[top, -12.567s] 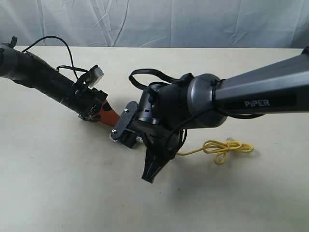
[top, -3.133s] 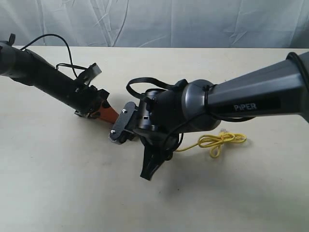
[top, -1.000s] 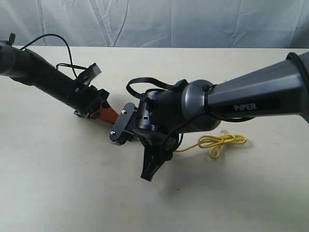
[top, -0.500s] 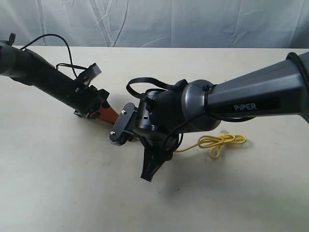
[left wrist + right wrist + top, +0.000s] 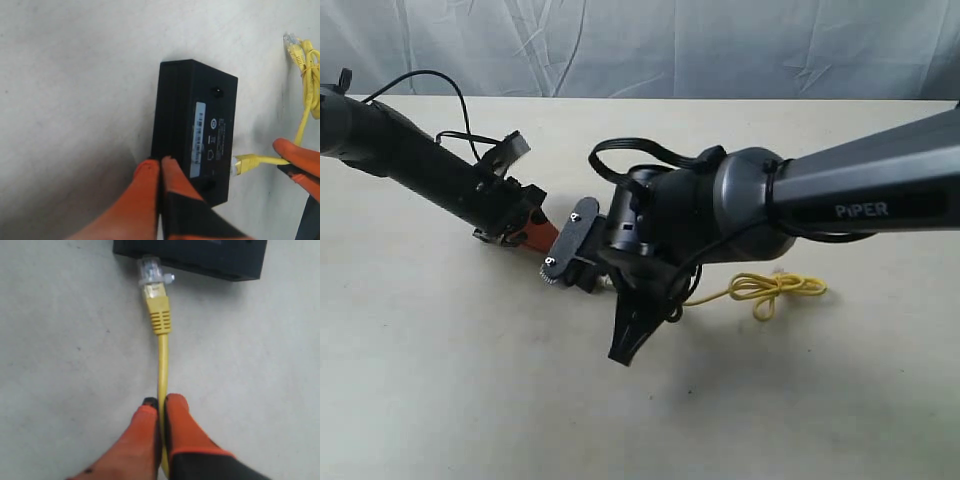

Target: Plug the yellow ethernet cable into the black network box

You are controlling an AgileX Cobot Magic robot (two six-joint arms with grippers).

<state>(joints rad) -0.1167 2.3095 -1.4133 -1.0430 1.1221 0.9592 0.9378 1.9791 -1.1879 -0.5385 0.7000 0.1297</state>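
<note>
Orange right fingers [image 5: 142, 440] pinch thin yellow ethernet cable [image 5: 163, 360]; left fingers [image 5: 142, 192] seem pressed together.

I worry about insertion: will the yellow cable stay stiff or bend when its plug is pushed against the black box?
Likely bends: the yellow cable is thin, and the right gripper holds it well behind the plug. The small black box may slide.

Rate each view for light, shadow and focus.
Exterior view: even soft light, a faint shadow on the table under the right arm. Left wrist view: black network box sharp, its label print too small to read, left hand blurred near the lens. Right wrist view: yellow ethernet cable crisp, right hand soft.
</note>
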